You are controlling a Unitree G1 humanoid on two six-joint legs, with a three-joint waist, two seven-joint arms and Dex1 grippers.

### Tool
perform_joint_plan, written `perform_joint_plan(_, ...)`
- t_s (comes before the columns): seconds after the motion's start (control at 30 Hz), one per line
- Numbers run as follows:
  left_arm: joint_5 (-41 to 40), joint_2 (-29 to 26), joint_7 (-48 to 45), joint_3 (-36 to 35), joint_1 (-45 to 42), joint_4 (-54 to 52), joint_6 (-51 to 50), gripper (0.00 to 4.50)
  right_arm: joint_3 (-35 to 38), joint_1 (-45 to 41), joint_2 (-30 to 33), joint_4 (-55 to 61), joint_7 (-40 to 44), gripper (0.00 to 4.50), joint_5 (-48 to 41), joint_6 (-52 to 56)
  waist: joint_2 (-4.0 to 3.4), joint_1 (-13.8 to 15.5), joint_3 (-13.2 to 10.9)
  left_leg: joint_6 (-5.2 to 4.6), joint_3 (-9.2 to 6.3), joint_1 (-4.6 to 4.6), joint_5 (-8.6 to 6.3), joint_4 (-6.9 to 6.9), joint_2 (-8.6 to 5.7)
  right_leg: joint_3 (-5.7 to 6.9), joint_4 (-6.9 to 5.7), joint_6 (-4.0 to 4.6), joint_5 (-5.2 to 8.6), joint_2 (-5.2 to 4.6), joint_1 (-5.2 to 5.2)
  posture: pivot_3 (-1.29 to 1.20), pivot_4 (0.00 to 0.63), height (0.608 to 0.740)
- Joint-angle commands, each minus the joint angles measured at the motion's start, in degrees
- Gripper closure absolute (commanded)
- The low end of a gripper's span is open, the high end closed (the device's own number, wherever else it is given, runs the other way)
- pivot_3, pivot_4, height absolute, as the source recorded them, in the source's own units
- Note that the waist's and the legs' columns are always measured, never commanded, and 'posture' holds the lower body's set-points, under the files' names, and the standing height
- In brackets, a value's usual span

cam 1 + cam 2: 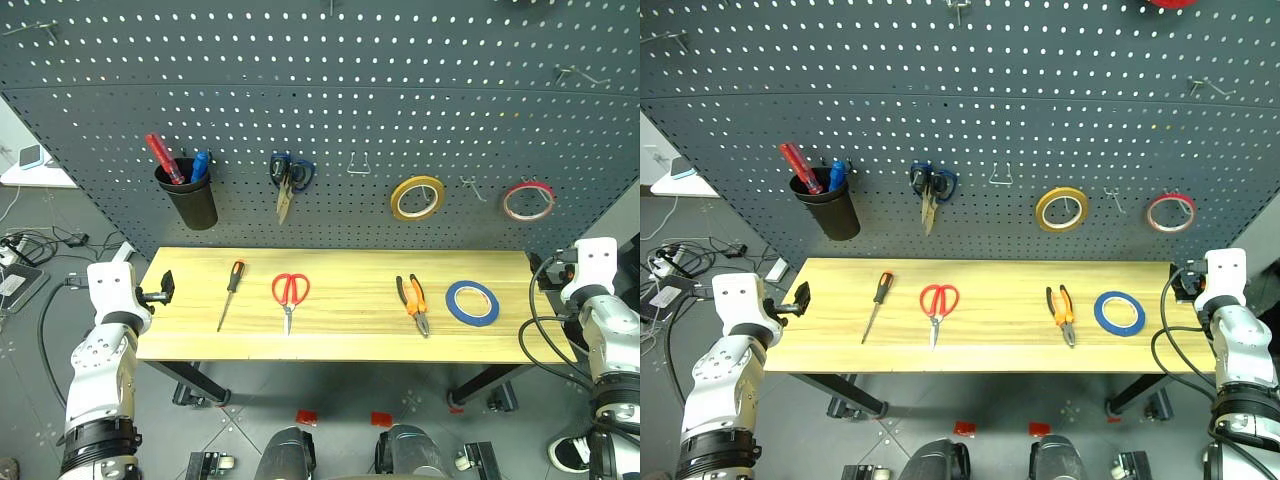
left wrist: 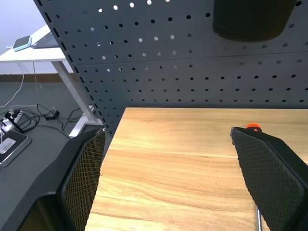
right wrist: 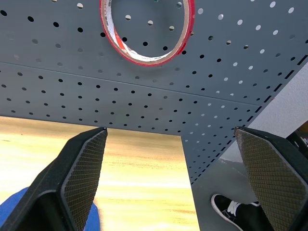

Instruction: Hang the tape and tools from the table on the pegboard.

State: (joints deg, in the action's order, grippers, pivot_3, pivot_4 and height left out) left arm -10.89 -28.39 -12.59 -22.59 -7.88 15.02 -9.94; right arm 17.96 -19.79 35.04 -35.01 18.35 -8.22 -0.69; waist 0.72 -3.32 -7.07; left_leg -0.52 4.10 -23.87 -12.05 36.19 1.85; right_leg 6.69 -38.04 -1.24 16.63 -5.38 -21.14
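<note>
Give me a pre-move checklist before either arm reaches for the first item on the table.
1. Left gripper fingers apart and empty: ok.
2. Right gripper fingers apart and empty: ok.
3. All four items lie apart on the table: screwdriver, red-handled scissors, pliers, blue tape: ok.
4. Free hook on the pegboard: bare hooks between the blue-handled scissors and the yellow tape: ok.
5. Black cup has room for the screwdriver: cannot tell.
6. Either gripper already over an item: not ok, both sit at the table's ends.
</note>
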Motion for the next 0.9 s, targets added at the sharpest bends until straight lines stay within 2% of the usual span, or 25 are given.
perform_joint_plan(0.03,1.2,-1.3,-0.6,0.8,-0.2,-2.3,1.1,0.12,1.1,-0.9,0.4,1.1,-0.5,0.00,-0.6,-1.1,0.00,0.0,0.0,0.00,0.00,0.00,0.00,-0.01,0.00,0.00,0.00,0.00,0.00,0.00,0.00,-0.14,0.083,0.740)
perform_joint_plan(0.33,1.7,-2.5,-3.7,2.0,0.7,-3.5,0.8,0.12,-1.1,2.2,-0.5,4.5,2.4,0.00,0.0,-0.8,0.00,0.0,0.0,0.01,0.09,0.02,0.00,-0.04,0.05,-0.08,0.00,0.01,0.00,0.05,-0.05,-0.13,0.084,0.740)
perform_joint_plan(0.53,1.2,-4.6,-13.3,7.7,3.3,-13.2,1.3,0.12,-4.8,9.4,-3.1,16.6,8.5,0.00,-2.3,4.8,-0.01,0.1,-0.2,0.01,0.12,0.01,0.00,-0.07,0.08,-0.29,0.01,0.01,0.00,0.06,-0.08,-0.14,0.112,0.740)
perform_joint_plan(0.77,-1.7,-9.2,-25.7,14.8,2.3,-21.1,-4.2,0.12,-10.1,14.2,-3.2,29.0,12.0,0.00,-1.8,14.4,-0.12,0.1,-1.5,-0.01,0.59,0.10,-0.01,-0.09,0.33,-0.82,0.04,-0.04,0.03,0.25,-0.27,-0.15,0.177,0.740)
perform_joint_plan(0.9,-2.9,-10.6,-32.5,19.3,-2.7,-20.9,-6.9,0.12,-14.5,12.4,-2.1,32.3,12.4,0.00,0.7,22.0,0.08,0.1,-3.8,0.00,0.77,0.13,0.00,-0.08,0.50,-1.02,0.01,-0.09,0.06,0.39,-0.43,-0.18,0.238,0.740)
